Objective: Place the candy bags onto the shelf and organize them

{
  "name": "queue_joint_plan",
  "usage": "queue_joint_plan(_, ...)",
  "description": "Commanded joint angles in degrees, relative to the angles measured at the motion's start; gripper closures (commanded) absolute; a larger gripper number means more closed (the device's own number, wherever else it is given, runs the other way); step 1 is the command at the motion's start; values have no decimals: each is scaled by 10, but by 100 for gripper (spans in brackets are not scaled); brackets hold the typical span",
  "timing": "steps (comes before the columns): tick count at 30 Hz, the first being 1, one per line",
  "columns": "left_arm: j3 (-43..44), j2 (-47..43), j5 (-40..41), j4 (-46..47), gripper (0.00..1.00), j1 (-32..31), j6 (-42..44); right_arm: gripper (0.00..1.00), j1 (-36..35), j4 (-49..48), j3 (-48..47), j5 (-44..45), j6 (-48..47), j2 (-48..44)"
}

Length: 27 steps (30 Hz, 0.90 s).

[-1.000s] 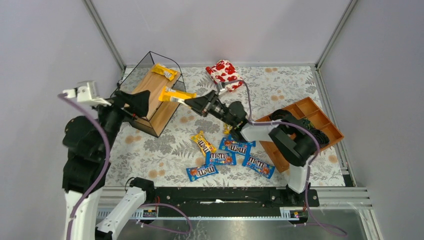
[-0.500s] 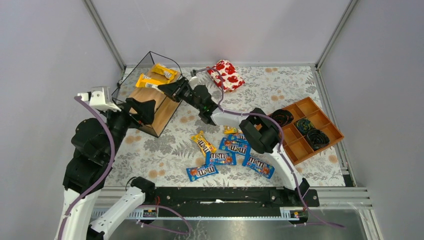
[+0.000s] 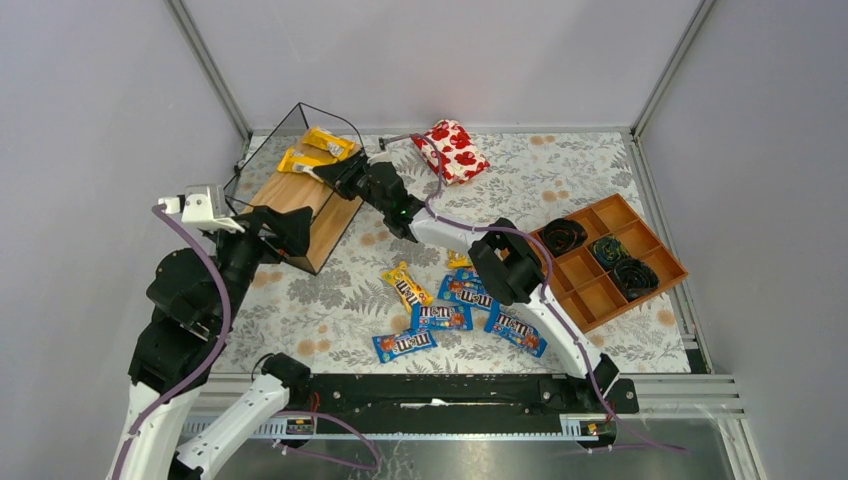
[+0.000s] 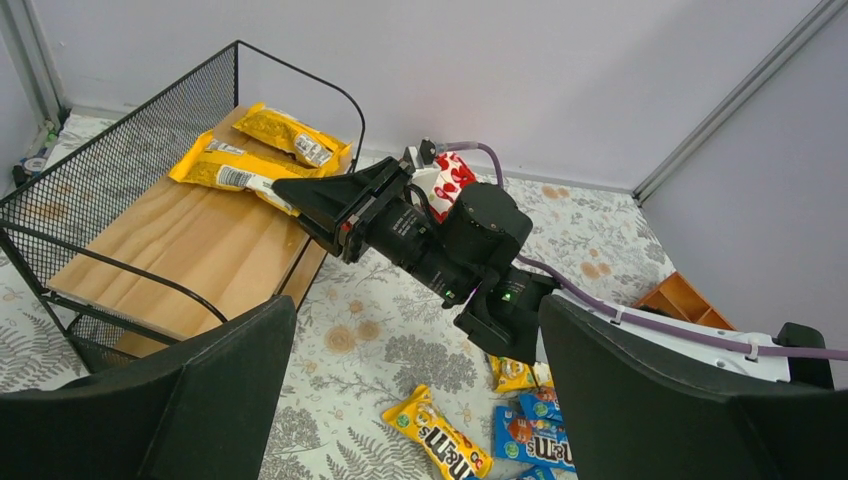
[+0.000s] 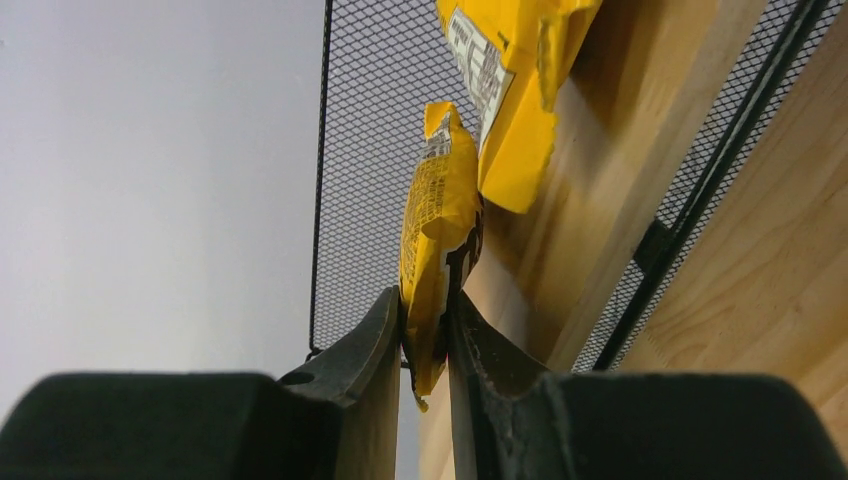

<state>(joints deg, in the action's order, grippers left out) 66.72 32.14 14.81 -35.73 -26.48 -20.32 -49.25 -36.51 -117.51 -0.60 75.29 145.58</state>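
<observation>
Right wrist view showed you that your right hand point(image 5: 425, 300) was closed tight on a yellow candy bag point(image 5: 435, 210) at the far end of the shelf point(image 5: 560, 200), just beside another yellow bag point(image 5: 510, 90) lying on its board. Your left hand point(image 3: 288, 226) stood wide and empty near the shelf's near end. The other bags point(image 3: 442, 316) lay on the worktop point(image 3: 350, 290), apart from the shelf.
</observation>
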Motion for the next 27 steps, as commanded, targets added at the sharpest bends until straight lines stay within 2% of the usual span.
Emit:
queue_joint_plan(1,-7,-11,23,39,4,-7,13,79,-5,33,-42,41,-5,13)
queue_joint_plan(12,-15,-16,28,43,3,-12,20,79,-5,76,-22,73,2,-9)
queue_joint_plan(14,-17,-16,27,44,2,-12,21,75,-5,94,-28,74,2,-10)
queue_joint_plan(20,-14,-18,42,45,1,-12,30,74,-5,129,-21,79,-8,-27)
queue_joint_plan(27,-13,-18,44,44,1,-12,40,51,-4,160,-6,55,-14,-55)
